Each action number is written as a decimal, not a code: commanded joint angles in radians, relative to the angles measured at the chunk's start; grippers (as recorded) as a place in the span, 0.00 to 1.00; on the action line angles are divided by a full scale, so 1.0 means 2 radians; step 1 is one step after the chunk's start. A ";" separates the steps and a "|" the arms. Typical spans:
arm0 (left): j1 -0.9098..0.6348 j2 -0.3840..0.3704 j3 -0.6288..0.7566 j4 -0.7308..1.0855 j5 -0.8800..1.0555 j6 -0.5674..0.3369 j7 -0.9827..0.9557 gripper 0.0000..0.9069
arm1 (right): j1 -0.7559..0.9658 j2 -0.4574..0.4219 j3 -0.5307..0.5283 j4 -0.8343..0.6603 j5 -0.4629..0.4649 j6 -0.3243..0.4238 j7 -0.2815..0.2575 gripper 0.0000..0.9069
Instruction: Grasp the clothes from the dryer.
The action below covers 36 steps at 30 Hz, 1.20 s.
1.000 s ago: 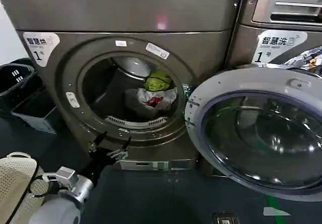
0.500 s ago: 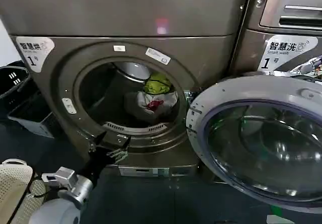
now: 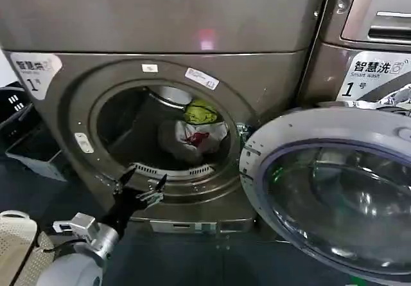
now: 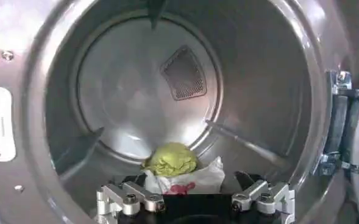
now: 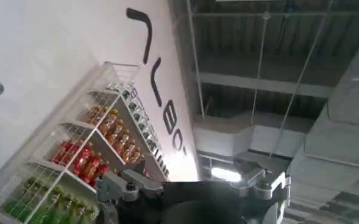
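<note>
Yellow-white clothes (image 3: 194,132) beyond open left claw (image 3: 140,182)

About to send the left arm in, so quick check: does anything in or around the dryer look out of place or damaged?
Nothing stands out. The dryer door hangs wide open, the clothes sit bundled in the drum, and the left end effector, open, is at the porthole's lower rim.
</note>
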 commanded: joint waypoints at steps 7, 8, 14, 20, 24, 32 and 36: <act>0.001 0.000 0.001 -0.001 0.000 0.001 0.000 1.00 | 0.000 0.000 -0.001 0.001 0.000 0.000 0.000 1.00; 0.002 0.000 0.001 -0.001 0.000 0.001 0.000 1.00 | 0.000 0.000 -0.001 0.002 0.000 0.000 0.000 1.00; 0.001 0.001 0.000 -0.002 0.001 0.001 0.000 1.00 | 0.000 -0.001 0.000 0.002 0.000 0.000 0.000 1.00; 0.001 0.001 0.000 -0.004 0.016 -0.002 0.000 1.00 | 0.000 -0.001 0.000 0.005 0.000 0.000 -0.003 1.00; 0.001 0.001 0.000 -0.006 0.027 -0.004 0.000 1.00 | 0.000 0.000 0.001 0.008 0.001 0.001 -0.005 1.00; -0.005 0.003 0.005 -0.007 0.119 -0.036 0.000 1.00 | -0.001 0.005 0.009 0.018 -0.010 -0.005 0.006 1.00; -0.018 0.014 0.014 0.004 0.216 -0.081 0.014 1.00 | -0.001 0.006 0.011 0.023 -0.015 -0.008 0.010 1.00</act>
